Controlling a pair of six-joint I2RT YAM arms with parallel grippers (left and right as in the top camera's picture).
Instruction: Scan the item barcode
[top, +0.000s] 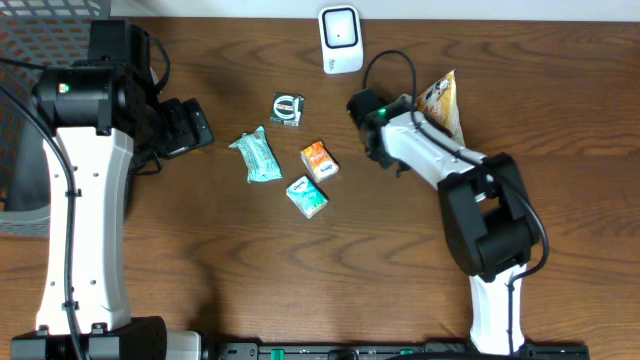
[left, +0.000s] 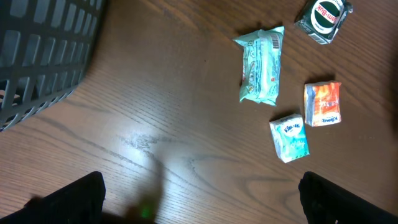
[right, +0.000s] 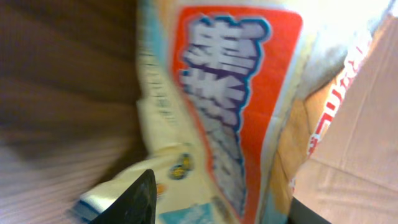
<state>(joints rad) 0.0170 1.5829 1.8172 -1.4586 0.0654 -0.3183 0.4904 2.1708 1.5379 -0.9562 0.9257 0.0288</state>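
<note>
The right claw (right: 219, 202) straddles the snack bag (right: 230, 93), parted around it — whether it truly grips, I cannot tell. The bag is near the scanner (top: 341, 40); best turn its barcode squarely toward the scanner's window, steadily. The left claw (left: 205, 202) gapes wide, empty.

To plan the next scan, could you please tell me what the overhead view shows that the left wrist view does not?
Only overhead: the white scanner and the snack bag. Only left wrist: what looks like a barcode on the teal packet. Both: that teal packet, the orange packet, tissue pack, dark packet and grey basket.
</note>
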